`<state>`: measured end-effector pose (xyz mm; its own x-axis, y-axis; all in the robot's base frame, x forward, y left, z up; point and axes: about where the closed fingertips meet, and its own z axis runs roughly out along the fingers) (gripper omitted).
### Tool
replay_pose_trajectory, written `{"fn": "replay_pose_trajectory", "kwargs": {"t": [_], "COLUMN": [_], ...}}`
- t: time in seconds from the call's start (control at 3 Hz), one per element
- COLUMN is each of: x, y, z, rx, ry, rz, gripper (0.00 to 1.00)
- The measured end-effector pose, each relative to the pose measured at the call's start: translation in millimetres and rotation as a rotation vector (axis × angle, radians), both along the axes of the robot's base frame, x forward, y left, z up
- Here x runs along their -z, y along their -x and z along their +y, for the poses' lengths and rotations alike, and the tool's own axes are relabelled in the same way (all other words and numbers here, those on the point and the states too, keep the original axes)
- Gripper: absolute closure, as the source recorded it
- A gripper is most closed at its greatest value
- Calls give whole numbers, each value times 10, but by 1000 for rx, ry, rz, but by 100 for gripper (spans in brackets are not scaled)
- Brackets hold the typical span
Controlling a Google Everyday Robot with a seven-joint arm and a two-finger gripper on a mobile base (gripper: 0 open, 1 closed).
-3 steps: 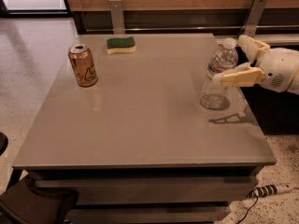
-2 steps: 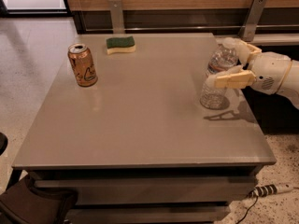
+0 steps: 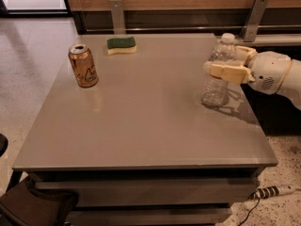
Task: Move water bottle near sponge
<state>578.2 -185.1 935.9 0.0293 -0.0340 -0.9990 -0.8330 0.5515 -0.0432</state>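
With the water bottle [image 3: 215, 89] upright near the desk [image 3: 141, 126] edge, my gripper [image 3: 217, 66] is closing around it; the sponge [image 3: 121, 45] lies at ten o'clock, well apart.

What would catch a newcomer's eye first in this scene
The pale gripper at the right edge of the table, closing around the clear water bottle at mid-height. Next, the orange-gold can at far left and the green-topped sponge by the back edge, both well apart from the bottle.

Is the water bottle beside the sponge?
No, the water bottle stands at right with the gripper around it, well apart from the sponge at back left.
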Motion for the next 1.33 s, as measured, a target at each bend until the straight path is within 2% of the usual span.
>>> {"fn": "replay_pose_trajectory", "kwargs": {"t": [0.33, 0.67, 1.0, 1.33], "x": [-6, -15, -19, -375], "y": [-2, -4, -5, -306], "z": [26, 66, 80, -61], "rx": [-4, -11, -13, 32], "ry": [0, 0, 0, -5], "rz": [-1, -2, -2, -17], "gripper": [64, 95, 100, 100]}}
